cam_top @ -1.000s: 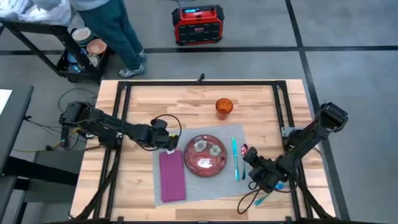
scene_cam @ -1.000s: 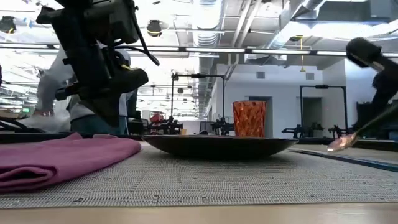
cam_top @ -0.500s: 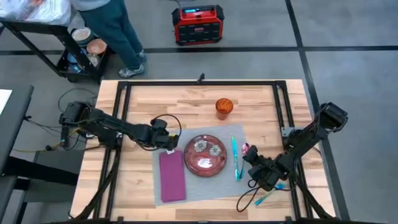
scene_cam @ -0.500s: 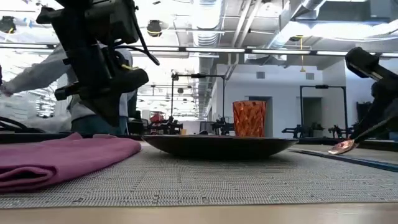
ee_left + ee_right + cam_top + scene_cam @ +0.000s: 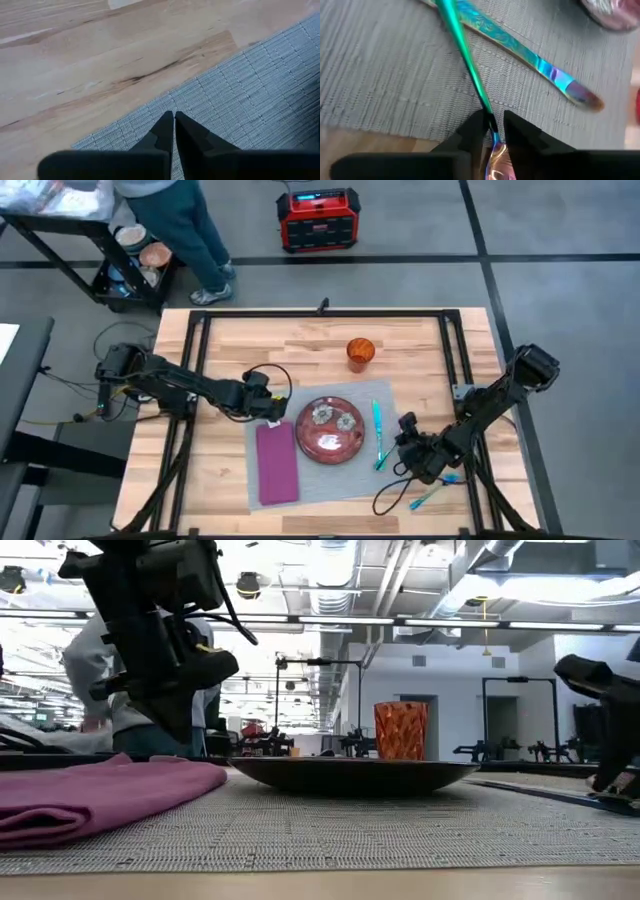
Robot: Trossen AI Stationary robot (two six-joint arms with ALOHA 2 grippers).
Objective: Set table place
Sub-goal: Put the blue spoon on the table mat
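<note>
The right gripper (image 5: 493, 131) had sunk since the earlier frame, bringing its spoon (image 5: 470, 70) from mid-air down onto the place (image 5: 385, 470), beside the plate (image 5: 330, 430); its fingers were pinched on the slim iridescent handle, which crossed a second glossy utensil (image 5: 520, 52); releasing there risked a skewed pair, since slick metal slides on coarse grey weave; the left gripper (image 5: 173, 131), closed and empty, waited at the mat's far corner on the plank table (image 5: 300, 340)

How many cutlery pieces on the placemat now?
2, crossed on the grey fabric placemat right of the red plate: one iridescent utensil lies free, the right gripper pinches the teal-handled utensil.
</note>
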